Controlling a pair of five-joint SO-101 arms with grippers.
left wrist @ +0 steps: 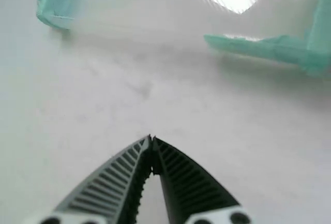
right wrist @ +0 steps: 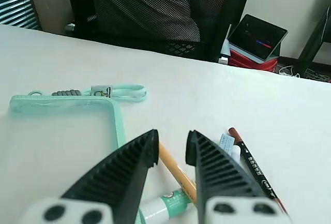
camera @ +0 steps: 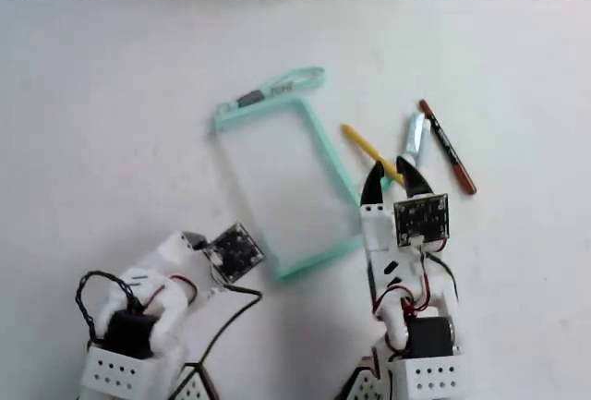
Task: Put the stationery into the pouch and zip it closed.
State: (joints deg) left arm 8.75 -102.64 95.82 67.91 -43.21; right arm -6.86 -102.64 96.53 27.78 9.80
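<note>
Flat at mid-table [camera: 111, 95], a clear pouch [camera: 277, 178] with mint-green edging, its strap [camera: 291, 81] looped at the far end. Nothing inside it.

Just beside the pouch's long edge, on the right arm's side, a yellow pencil [camera: 369, 151] lying slantwise. Directly above the pencil's near end, the right gripper [camera: 389, 171], fingers parted by a narrow gap and gripping nothing; from the wrist, the pencil [right wrist: 176, 169] running through that gap under the right gripper [right wrist: 172, 136].

Next to the pencil, a pale tube-like item [camera: 414, 137], possibly a glue stick, too blurred to name for sure. Beyond it, a brown pen [camera: 446, 146], close alongside.

Near the pouch's closest corner, low over bare table, the left gripper [left wrist: 151, 140], tips pressed together, empty. Ahead of it, two stretches of the pouch's green edging [left wrist: 269, 48], apart from the fingertips.
</note>
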